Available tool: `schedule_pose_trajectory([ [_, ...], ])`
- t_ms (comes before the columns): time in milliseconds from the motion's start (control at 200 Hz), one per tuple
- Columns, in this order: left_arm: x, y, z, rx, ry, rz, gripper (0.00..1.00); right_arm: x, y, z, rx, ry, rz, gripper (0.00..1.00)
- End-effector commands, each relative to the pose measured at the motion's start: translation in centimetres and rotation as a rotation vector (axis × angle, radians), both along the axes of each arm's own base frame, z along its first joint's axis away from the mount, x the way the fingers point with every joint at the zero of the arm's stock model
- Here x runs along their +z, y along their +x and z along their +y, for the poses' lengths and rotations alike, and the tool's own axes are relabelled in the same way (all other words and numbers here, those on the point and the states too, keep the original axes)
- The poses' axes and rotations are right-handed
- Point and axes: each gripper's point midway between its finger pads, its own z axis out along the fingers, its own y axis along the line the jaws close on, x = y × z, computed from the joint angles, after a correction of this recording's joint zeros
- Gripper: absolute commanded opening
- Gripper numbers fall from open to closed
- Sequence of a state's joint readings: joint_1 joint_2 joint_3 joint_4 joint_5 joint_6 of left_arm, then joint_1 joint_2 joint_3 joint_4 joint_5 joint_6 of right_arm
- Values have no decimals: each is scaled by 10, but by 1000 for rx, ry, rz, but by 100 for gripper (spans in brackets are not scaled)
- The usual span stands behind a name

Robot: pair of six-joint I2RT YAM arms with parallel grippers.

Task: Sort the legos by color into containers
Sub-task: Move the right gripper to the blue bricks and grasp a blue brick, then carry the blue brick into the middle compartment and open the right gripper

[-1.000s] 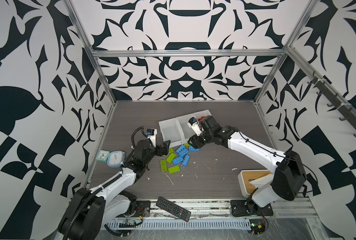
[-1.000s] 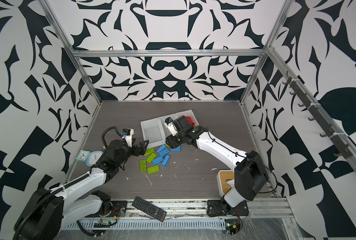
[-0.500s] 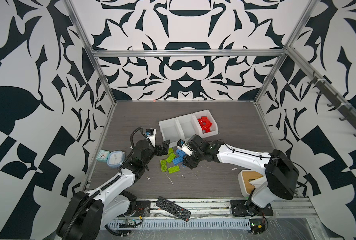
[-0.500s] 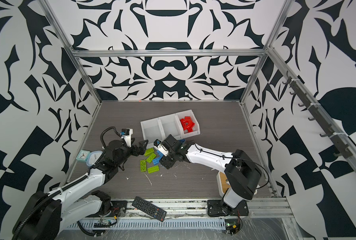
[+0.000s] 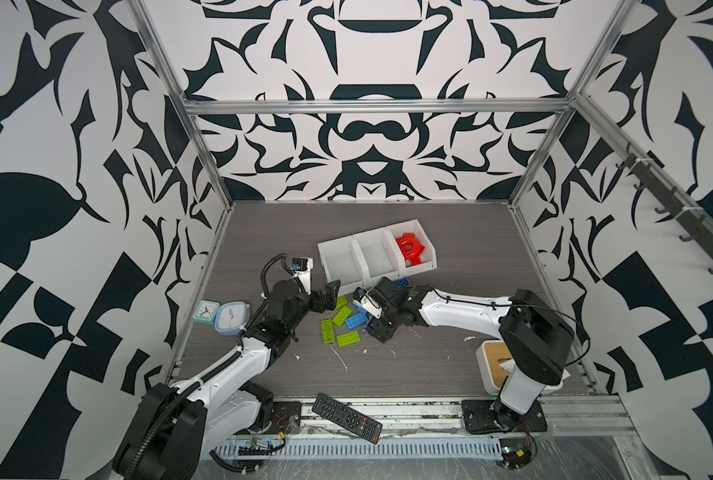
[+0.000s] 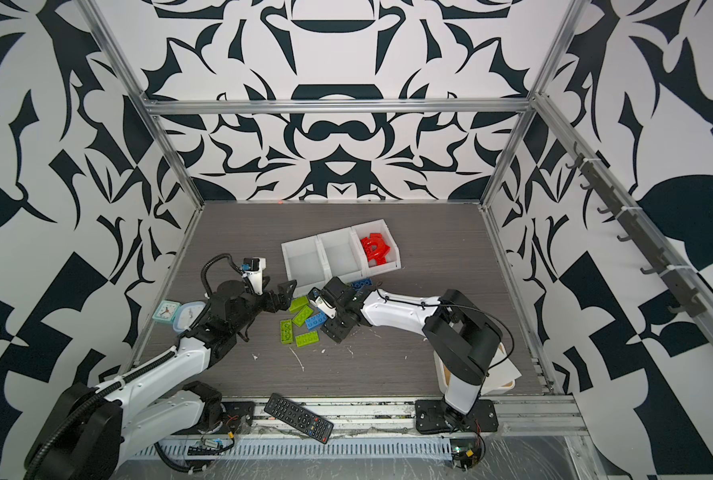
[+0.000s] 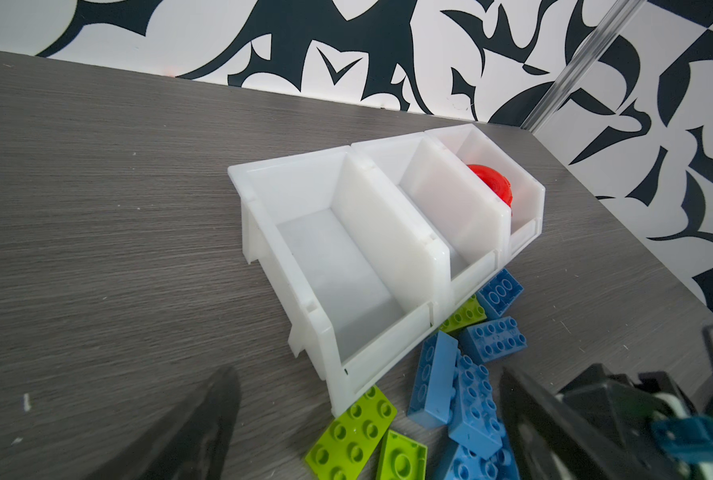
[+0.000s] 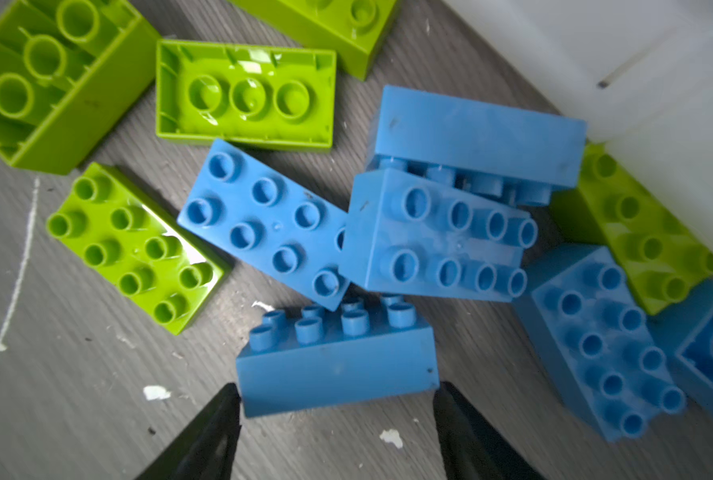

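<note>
The three joined white containers (image 5: 325,258) (image 6: 305,266) (image 7: 388,232) lie at the middle of the table in both top views. Red legos (image 5: 409,249) (image 6: 373,248) (image 7: 492,183) fill the right-hand bin; the other two bins look bare. Loose green legos (image 5: 328,330) (image 8: 134,245) and blue legos (image 5: 355,320) (image 7: 471,399) lie in front of the bins. My right gripper (image 5: 373,322) (image 8: 336,399) is open, low over the pile, its tips either side of a blue brick (image 8: 338,365). My left gripper (image 5: 329,296) (image 7: 367,419) hangs open by the left bin's front corner.
Two small clocks (image 5: 222,316) sit by the left wall. A black remote (image 5: 346,417) lies on the front rail. A white box with a wooden lid (image 5: 494,357) stands at the front right, partly behind the right arm's base. White scraps dot the table.
My right arm swung from above the middle bin's front edge down and toward the front, to the blue bricks in the pile, and its jaws widened. The left arm has not moved.
</note>
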State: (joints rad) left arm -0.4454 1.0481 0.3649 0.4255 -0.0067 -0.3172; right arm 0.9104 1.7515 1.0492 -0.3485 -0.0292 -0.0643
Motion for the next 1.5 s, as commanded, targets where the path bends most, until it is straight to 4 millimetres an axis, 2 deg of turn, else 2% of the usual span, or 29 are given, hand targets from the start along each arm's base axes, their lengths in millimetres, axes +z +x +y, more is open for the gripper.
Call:
schedule_pose_trajectory([
  [0, 12, 2, -1, 2, -13, -29, 100, 19, 12, 17, 17, 53, -58, 76],
  [195, 12, 2, -2, 0, -14, -27, 100, 17, 14, 21, 18, 64, -63, 75],
  [385, 13, 2, -1, 2, -16, -29, 100, 11, 15, 20, 11, 53, -54, 69],
  [560, 12, 2, -1, 1, -16, -30, 100, 13, 12, 15, 0, 52, -55, 63],
  [745, 12, 2, -1, 0, -18, -29, 100, 28, 8, 13, -16, 97, -60, 61],
  [975, 13, 1, -1, 0, -20, -33, 100, 62, 12, -1, -68, 149, -93, 60],
  [1100, 13, 1, -2, -1, -21, -32, 100, 87, 30, -10, -120, 212, -101, 60],
  [1290, 9, 3, -4, -9, -19, -25, 100, 126, 86, -16, -267, 331, -178, 59],
  [1500, 5, 3, -8, -27, -29, -15, 100, 131, 150, -19, -431, 348, -204, 56],
])
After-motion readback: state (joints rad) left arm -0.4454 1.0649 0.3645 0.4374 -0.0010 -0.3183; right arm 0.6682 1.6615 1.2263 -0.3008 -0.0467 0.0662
